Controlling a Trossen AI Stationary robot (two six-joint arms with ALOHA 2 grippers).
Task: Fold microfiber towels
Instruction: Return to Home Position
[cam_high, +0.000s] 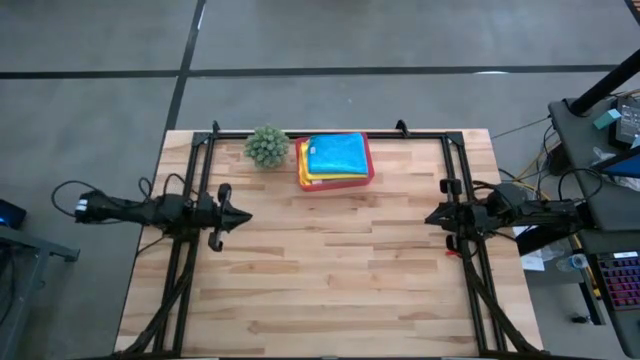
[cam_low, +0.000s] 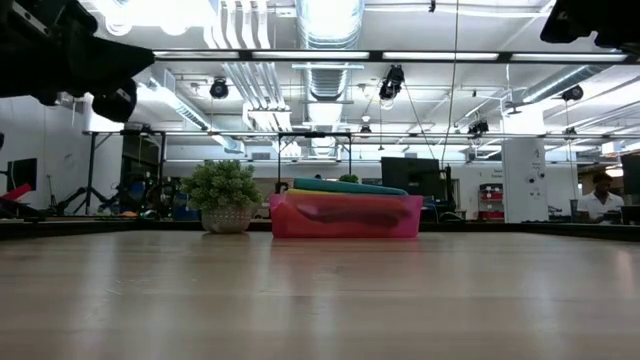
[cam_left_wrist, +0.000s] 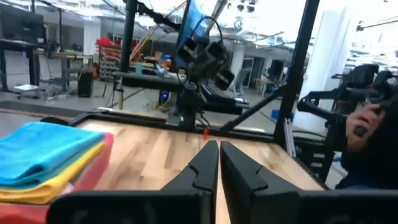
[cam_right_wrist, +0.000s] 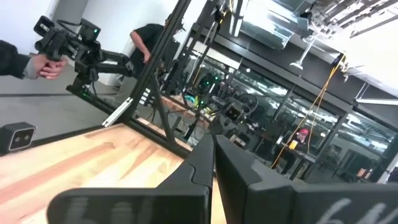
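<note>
The microfiber towels (cam_high: 336, 155) lie folded in a stack inside the pink tray (cam_high: 365, 180) at the table's far middle, a teal blue one on top, yellow edges below it. The left wrist view shows the stack (cam_left_wrist: 43, 158) with teal over yellow. In the low view the stack (cam_low: 345, 187) rises just above the tray's rim. My left gripper (cam_high: 245, 215) is shut at the table's left side, pointing level toward the right. My right gripper (cam_high: 428, 217) is shut at the right side, pointing left. Neither is near the towels.
A small round spiky green plant (cam_high: 266, 146) stands just left of the tray at the far edge. Black frame rails (cam_high: 190, 250) run along the table's left, right and far sides. Bare wood (cam_high: 330, 270) lies between the two grippers. A person's hand (cam_right_wrist: 46, 65) shows beyond the table.
</note>
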